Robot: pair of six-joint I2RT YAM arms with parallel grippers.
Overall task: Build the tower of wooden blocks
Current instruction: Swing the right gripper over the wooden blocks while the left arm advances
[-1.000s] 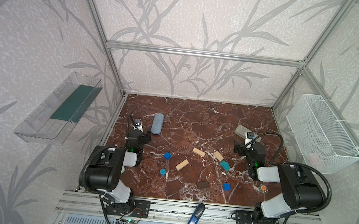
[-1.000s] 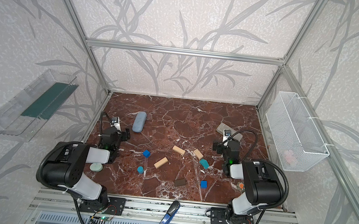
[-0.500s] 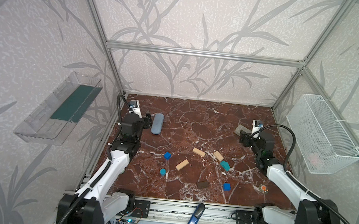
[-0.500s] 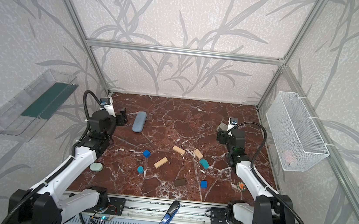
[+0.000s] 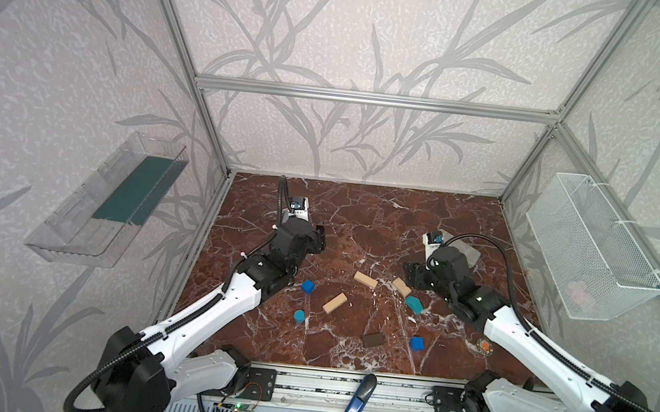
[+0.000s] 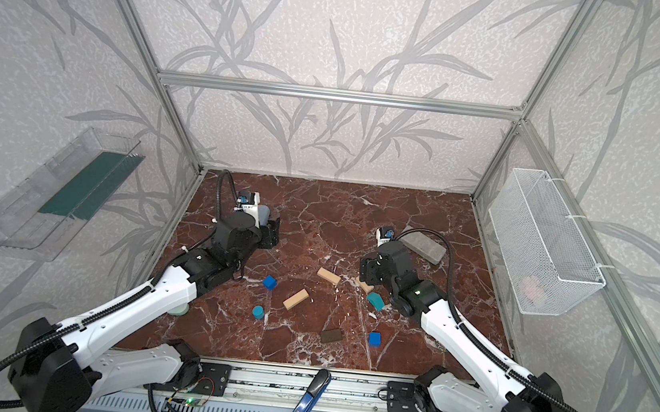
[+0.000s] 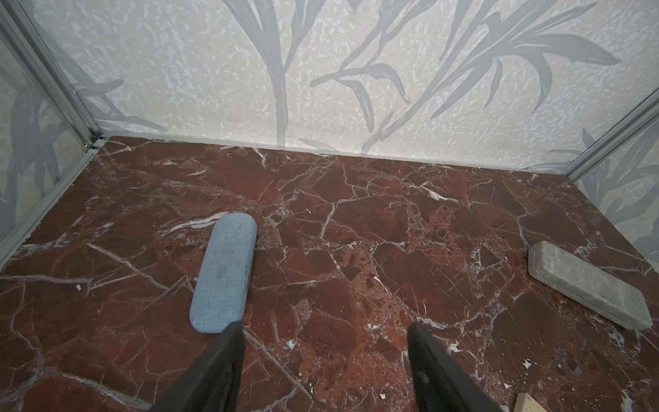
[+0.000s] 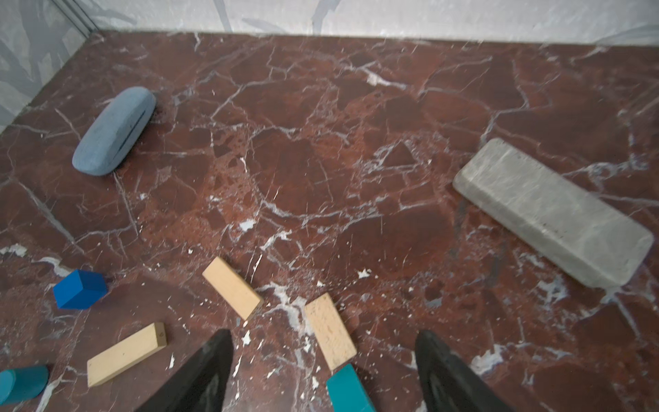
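Over the marble table (image 5: 360, 218), the left gripper (image 7: 324, 331) and right gripper (image 8: 322, 335) hover, spread wide and empty. The wood blocks (image 5: 335, 303) lie scattered flat, no tower begun. A pale bar (image 8: 330, 331) lies just beside the teal piece (image 8: 347, 388) by the right gripper. A careless grab there may catch both or skid one away on the slick stone.

Pale textured walls (image 5: 380, 32) printed with grey bamboo leaves enclose a red-brown marble surface (image 5: 382, 212) veined in white, framed by silver aluminium bars (image 5: 373, 98). On the left-hand wall hangs a clear plastic shelf (image 5: 78, 239) with a dark green liner (image 5: 137, 191); on the right-hand wall, a white wire-mesh basket (image 5: 591, 251). The light is soft and even.
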